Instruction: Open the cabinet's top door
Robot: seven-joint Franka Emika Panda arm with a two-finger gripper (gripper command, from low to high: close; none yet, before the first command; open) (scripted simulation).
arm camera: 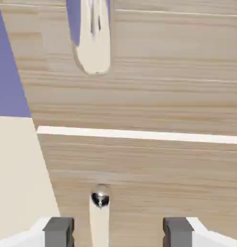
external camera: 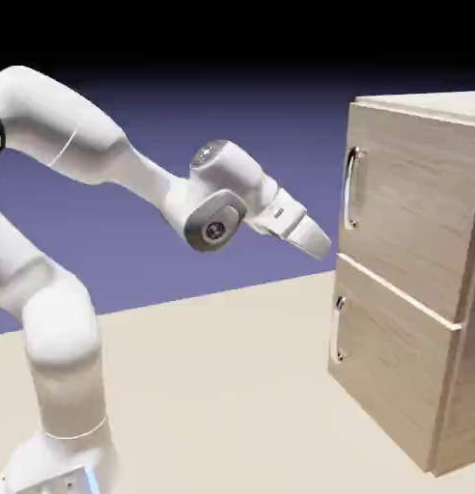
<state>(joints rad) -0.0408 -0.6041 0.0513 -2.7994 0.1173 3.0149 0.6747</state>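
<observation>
The light-wood cabinet (external camera: 470,318) stands at the exterior view's right. Its top door (external camera: 415,203) is shut flat, with a long vertical silver handle (external camera: 351,188) near its left edge. My gripper (external camera: 323,247) hovers just left of the cabinet front, a little below that handle's lower end and clear of the wood. In the hand view the top door (arm camera: 164,62) fills the upper half, and the handle's lower end (arm camera: 94,41) hangs at the top, left of centre. My gripper (arm camera: 118,234) is open, its grey fingertips (arm camera: 59,231) wide apart with nothing held.
The lower door (external camera: 391,371) carries a shorter silver handle (external camera: 338,329), whose top end (arm camera: 100,199) shows between my fingertips but farther off. A pale seam (arm camera: 139,134) separates the two doors. The beige table (external camera: 212,386) runs under the arm.
</observation>
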